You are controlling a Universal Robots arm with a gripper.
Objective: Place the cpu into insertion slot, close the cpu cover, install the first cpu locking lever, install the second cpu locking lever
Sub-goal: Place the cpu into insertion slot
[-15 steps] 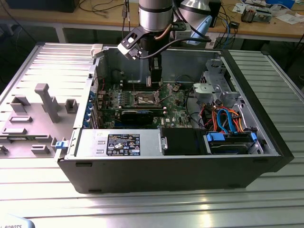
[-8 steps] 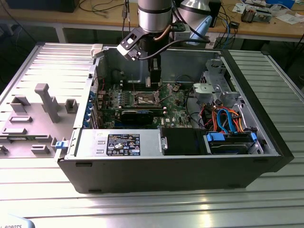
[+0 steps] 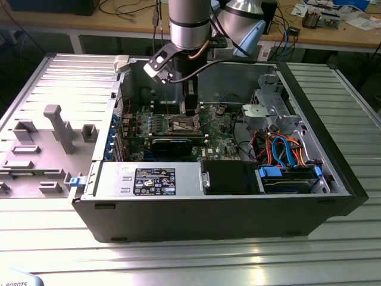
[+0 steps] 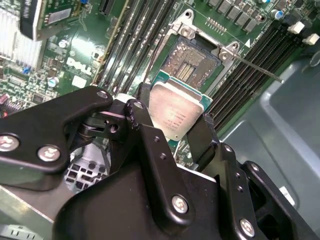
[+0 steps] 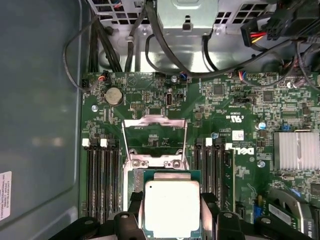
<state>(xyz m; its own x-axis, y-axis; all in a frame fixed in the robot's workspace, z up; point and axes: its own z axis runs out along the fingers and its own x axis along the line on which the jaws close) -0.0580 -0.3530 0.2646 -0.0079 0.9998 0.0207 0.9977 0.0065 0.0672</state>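
1. We see the cpu (image 4: 175,112) as a small flat square chip. It has a silvery-grey metal top with rounded corners, set on a green board edge that shows around it in the first wrist view (image 5: 171,207).
2. The cpu hangs above the green motherboard (image 5: 220,105), near the insertion slot (image 4: 192,59). It is not seated, because the slot lies bare with its grid of fine contacts showing.
3. The end effector (image 4: 176,119) is closed on the cpu. Its two black fingers (image 4: 202,137) press the chip's opposite edges and are spread only as wide as the chip.
4. In the exterior view the end effector (image 3: 190,107) reaches down into the open computer case (image 3: 208,214), which lies on a ribbed metal worktop (image 3: 238,256).
5. The cpu cover (image 5: 155,142) is a thin silvery frame. It stands swung up off the slot, and we see green board through its square opening.
6. A thin metal lever rod (image 4: 255,67) juts out beside the slot.
7. Long narrow black memory slots (image 5: 102,180) run on both sides of the socket.
8. The end effector's links are matte black, joined with shiny round screws.
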